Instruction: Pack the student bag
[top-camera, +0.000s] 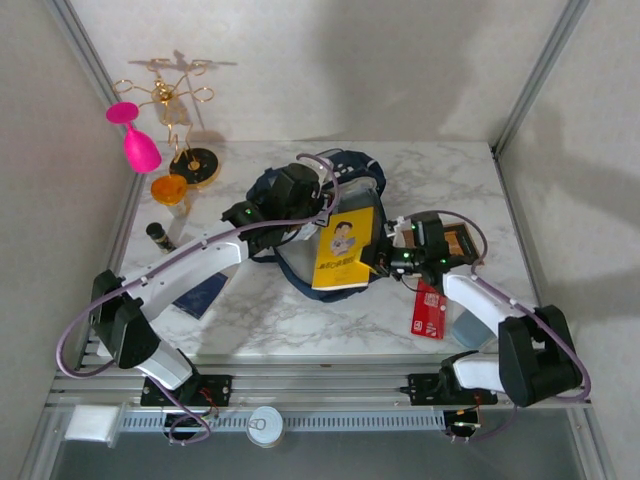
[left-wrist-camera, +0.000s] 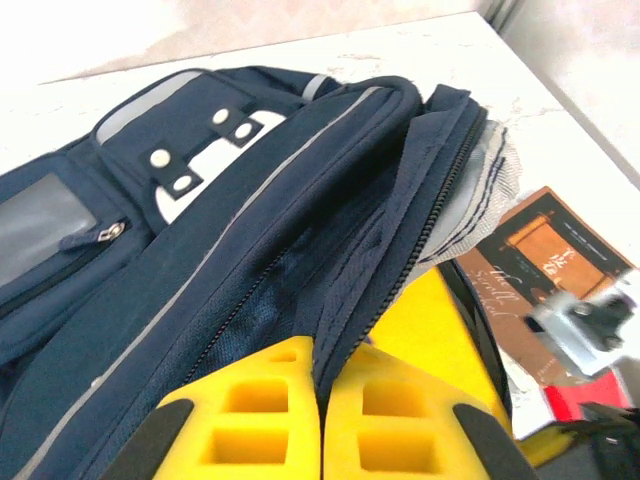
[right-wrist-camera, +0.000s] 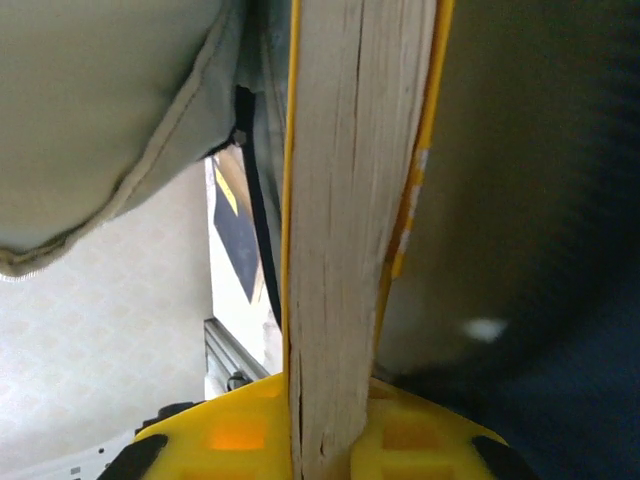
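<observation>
The student bag (top-camera: 345, 170) lies on the marble table, a navy backpack with pale grey stripes, its main zip undone. My left gripper (top-camera: 298, 192) is shut on the navy zip edge of the bag's opening (left-wrist-camera: 345, 300), with the fabric pinched between the yellow fingers (left-wrist-camera: 250, 410). My right gripper (top-camera: 388, 255) is shut on a yellow book (top-camera: 345, 250) lying tilted, cover up, in the mouth of the bag. The right wrist view shows the book's pale page edge (right-wrist-camera: 350, 200) clamped between the pads, with the bag's grey lining (right-wrist-camera: 100, 120) to the left.
A brown book (top-camera: 456, 241) and a red packet (top-camera: 430, 310) lie right of the bag. A dark booklet (top-camera: 200, 295) and a dark tube (top-camera: 160, 235) lie to the left. A pink goblet (top-camera: 135, 135), a gold rack (top-camera: 175, 100) and an orange cup (top-camera: 170, 190) stand at the back left.
</observation>
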